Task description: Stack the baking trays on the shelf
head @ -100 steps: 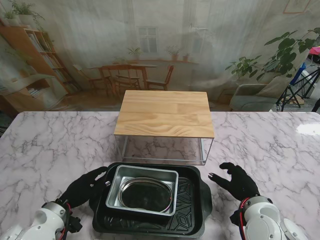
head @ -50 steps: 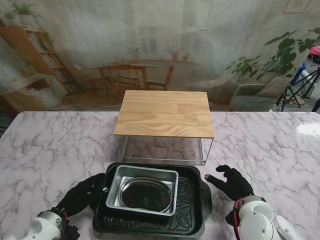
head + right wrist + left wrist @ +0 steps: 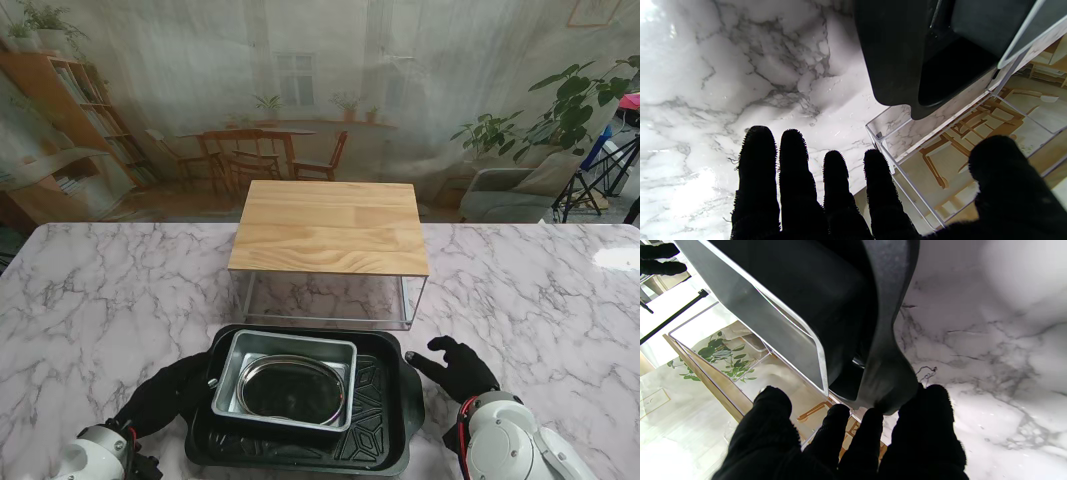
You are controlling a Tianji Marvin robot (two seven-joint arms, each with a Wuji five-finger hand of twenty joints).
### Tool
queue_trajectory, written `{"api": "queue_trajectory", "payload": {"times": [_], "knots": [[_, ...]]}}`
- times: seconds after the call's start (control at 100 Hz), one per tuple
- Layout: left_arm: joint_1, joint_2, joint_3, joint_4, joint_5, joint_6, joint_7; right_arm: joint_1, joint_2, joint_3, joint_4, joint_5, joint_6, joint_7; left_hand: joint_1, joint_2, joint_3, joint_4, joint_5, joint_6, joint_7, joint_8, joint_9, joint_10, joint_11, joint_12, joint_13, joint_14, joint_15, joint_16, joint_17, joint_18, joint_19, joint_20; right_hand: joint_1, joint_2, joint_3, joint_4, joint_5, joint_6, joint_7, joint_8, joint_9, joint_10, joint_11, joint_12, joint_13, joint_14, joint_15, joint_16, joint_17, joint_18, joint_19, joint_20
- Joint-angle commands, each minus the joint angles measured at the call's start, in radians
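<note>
At 6 o'clock from the shelf (image 3: 329, 240), nested baking trays (image 3: 300, 400) sit on the marble table (image 3: 90, 300). Left hand (image 3: 165, 392) touches the trays' 9 o'clock rim, fingers spread, gripping nothing. Right hand (image 3: 458, 368) sits just beside the 3 o'clock rim, fingers apart, empty.

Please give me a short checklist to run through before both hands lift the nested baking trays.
1. Left hand at the black tray left handle: ok, fingers touch it in the left wrist view.
2. Right hand on the right handle: not ok, open and apart.
3. Silver tray nested inside the black tray: ok.
4. Oval pan seated inside the silver tray: ok.
5. Shelf wooden top bare: ok.
6. Left grip closed: not ok, open.
</note>
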Motion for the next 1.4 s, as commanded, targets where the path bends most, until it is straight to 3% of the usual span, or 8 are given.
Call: {"api": "queue_trajectory", "payload": {"times": [0.0,0.09,0.23,0.43,0.69,1.09,1.19,1.39], "knots": [[0.01,-0.003,0.008,-0.002,-0.005,0.004,-0.015,-0.001,-0.001,-0.008,-0.011,0.012,0.018,0.012,0.016,0.026,-0.026,0.0,0.015,0.013,-0.002,0.008,0.047,0.015,0.038,0.043,0.015,0.061,0.032,0.015,0.02,-0.029,0.041,0.029,0.03,0.022,-0.01,0.024,-0.022,-0.011,0.019,-0.008,-0.006,0.007,0.007,0.004,0.031,0.006,0.098,0.028,0.026,0.065,0.035,0.007],[0.008,-0.004,0.012,0.001,-0.013,0.001,-0.014,0.001,0.005,-0.017,-0.025,0.014,0.045,0.034,0.015,0.026,-0.027,0.0,0.012,0.009,-0.006,0.008,0.066,0.018,0.042,0.049,0.019,0.062,0.035,0.018,0.024,-0.029,0.046,0.032,0.039,0.033,-0.016,0.026,-0.025,-0.015,0.021,-0.006,-0.01,0.004,0.011,0.005,0.035,-0.001,0.127,0.046,0.034,0.107,0.048,0.013],[0.004,-0.004,0.018,0.004,-0.022,0.001,-0.013,-0.003,0.006,-0.026,-0.044,0.017,0.049,0.04,0.016,0.026,-0.026,0.0,0.03,0.011,-0.002,0.008,0.068,0.02,0.038,0.051,0.019,0.062,0.035,0.02,0.022,-0.027,0.046,0.033,0.048,0.038,-0.021,0.028,-0.023,-0.005,0.022,-0.003,-0.023,-0.003,0.014,0.006,0.003,-0.018,0.122,0.047,-0.002,0.049,0.044,0.012],[0.002,-0.004,0.025,0.006,-0.031,-0.005,-0.014,-0.019,0.008,-0.039,-0.078,-0.009,0.048,0.036,0.017,0.026,-0.026,0.0,0.032,0.011,-0.002,0.005,0.068,0.018,0.034,0.05,0.019,0.063,0.033,0.02,0.02,-0.024,0.045,0.033,0.062,0.041,-0.012,0.032,-0.013,0.002,0.024,-0.001,-0.014,0.003,0.02,0.007,0.014,-0.007,0.122,0.045,0.003,0.061,0.045,0.014],[-0.003,-0.002,0.038,0.006,-0.041,0.003,-0.021,0.037,0.014,-0.1,-0.051,0.01,0.15,0.057,0.018,0.026,-0.026,0.0,0.033,0.012,0.0,0.004,0.069,0.02,0.033,0.049,0.02,0.065,0.032,0.02,0.02,-0.025,0.043,0.033,0.057,0.041,-0.008,0.032,-0.02,0.004,0.021,-0.001,-0.018,0.007,0.022,0.007,0.024,0.01,0.125,0.043,0.016,0.073,0.047,0.015],[-0.004,0.0,0.043,0.007,-0.052,-0.002,-0.032,0.056,0.016,-0.138,-0.065,0.052,0.186,0.068,0.021,0.023,-0.025,0.0,0.041,0.013,0.003,0.002,0.072,0.021,0.03,0.044,0.036,0.072,0.044,0.025,0.04,-0.02,0.06,0.041,0.081,0.03,0.047,0.033,-0.019,0.008,0.06,0.013,-0.076,0.019,0.031,0.007,0.181,0.052,0.261,0.089,0.3,0.078,0.177,0.04],[-0.007,0.0,0.047,0.01,-0.055,-0.003,-0.033,0.061,0.018,-0.14,-0.067,0.075,0.2,0.078,0.021,0.022,-0.026,0.001,0.043,0.012,0.003,0.002,0.066,0.018,0.024,0.036,0.034,0.073,0.042,0.023,0.042,-0.021,0.063,0.042,0.07,0.035,0.053,0.029,-0.033,-0.006,0.065,0.013,-0.077,0.006,0.011,-0.005,0.13,0.031,0.227,0.074,0.213,0.107,0.119,0.012],[-0.007,-0.001,0.051,0.01,-0.058,0.003,-0.029,0.074,0.025,-0.149,-0.051,0.052,0.213,0.094,0.022,0.023,-0.025,0.001,0.045,0.011,0.003,0.001,0.065,0.017,0.02,0.02,0.03,0.073,0.034,0.015,0.038,-0.019,0.058,0.04,0.047,0.062,-0.003,0.033,-0.063,-0.051,0.064,0.015,-0.072,-0.035,0.006,-0.006,0.005,-0.047,0.185,0.069,-0.002,0.064,0.086,0.023]]}}
